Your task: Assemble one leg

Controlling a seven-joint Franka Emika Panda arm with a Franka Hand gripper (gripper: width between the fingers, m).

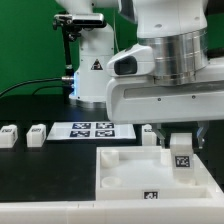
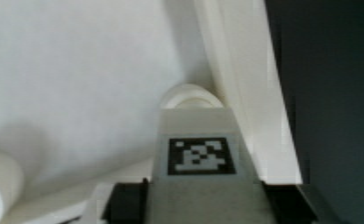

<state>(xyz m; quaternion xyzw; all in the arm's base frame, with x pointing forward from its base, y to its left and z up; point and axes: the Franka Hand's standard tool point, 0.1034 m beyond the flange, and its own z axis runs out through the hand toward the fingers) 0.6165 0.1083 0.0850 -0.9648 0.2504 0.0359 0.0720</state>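
Observation:
My gripper [image 1: 182, 143] is shut on a white leg [image 1: 182, 157] with a black-and-white tag on its face. It holds the leg upright over the right front corner of the large white panel [image 1: 130, 175]. In the wrist view the leg [image 2: 200, 140] runs out from between the two dark fingers [image 2: 131, 200], its rounded tip at the panel's raised rim [image 2: 250, 80]. I cannot tell whether the tip touches the corner recess. Three more legs stand on the black table: two at the exterior view's left [image 1: 8, 136] [image 1: 37, 135] and one behind the panel [image 1: 150, 135].
The marker board [image 1: 90, 130] lies on the table behind the panel. The arm's white base [image 1: 90, 70] stands at the back. A black post [image 1: 68, 45] rises behind it. A green wall closes the back.

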